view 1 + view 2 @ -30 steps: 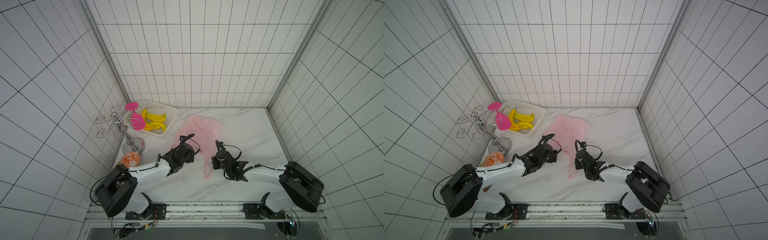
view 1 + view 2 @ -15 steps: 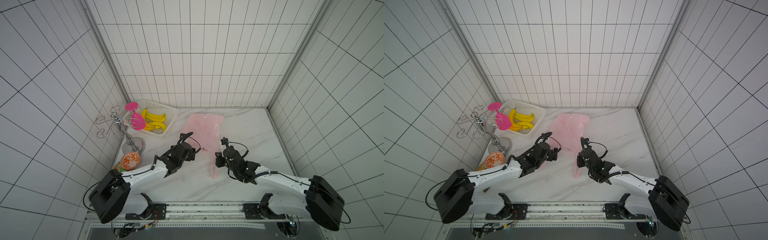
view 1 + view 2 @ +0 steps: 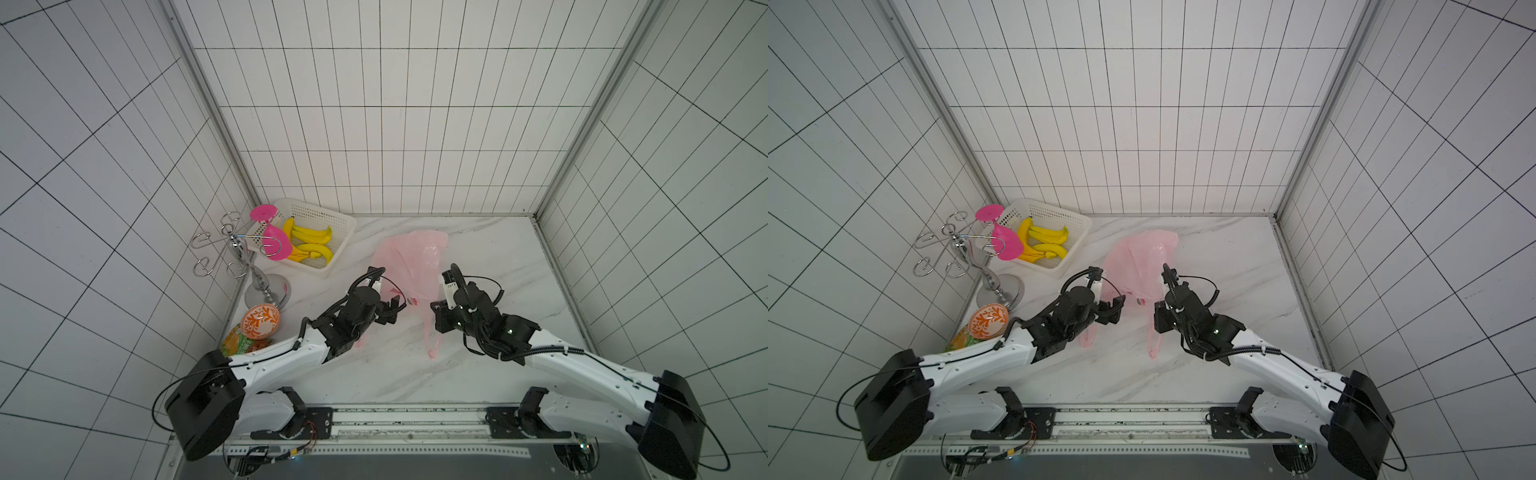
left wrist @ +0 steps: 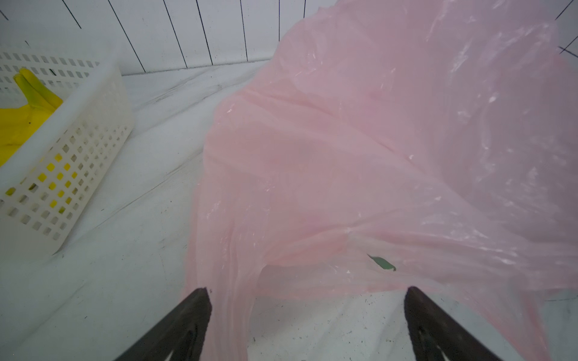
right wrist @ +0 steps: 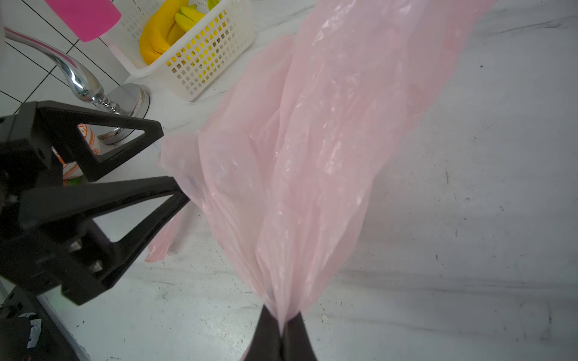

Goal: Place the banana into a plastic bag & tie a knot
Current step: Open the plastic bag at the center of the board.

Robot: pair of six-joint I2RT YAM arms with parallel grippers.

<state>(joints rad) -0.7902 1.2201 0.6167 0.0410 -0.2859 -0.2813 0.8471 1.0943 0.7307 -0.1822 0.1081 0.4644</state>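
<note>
Two white-and-black arms reach inward from the near rail over the marble tabletop [image 3: 490, 257]. The right gripper [image 5: 283, 317] is pinched tight on the plastic bag [image 3: 409, 257], jaws pressed together on a gathered pleat of pale-pink film, while a handle loop [image 3: 432, 351] trails from below the grip down to the table. Across a narrow gap, the left gripper [image 4: 306, 290] has its jaws spread wide and clamps nothing. In the left wrist view the second handle [image 4: 225, 300] runs between the fingers, close to one of them, though contact cannot be judged. In both top views that handle's end lies on the marble beneath the left arm. The bag sits mid-table between the two grippers, and a small red-orange print [image 3: 411, 300] shows at its near edge. Its crumpled body spreads away from the grippers toward the back wall. Off to the robot's left — against the side wall — stand a green-orange snack packet [image 3: 237, 343], an orange-patterned bowl [image 3: 260, 323] and a chrome hook stand [image 3: 237, 249] carrying a bright pink goblet [image 3: 276, 246]. Farther back, in the left rear corner, the bananas [image 3: 311, 241] lie in a white perforated basket [image 3: 343, 249], well apart from the bag.
</note>
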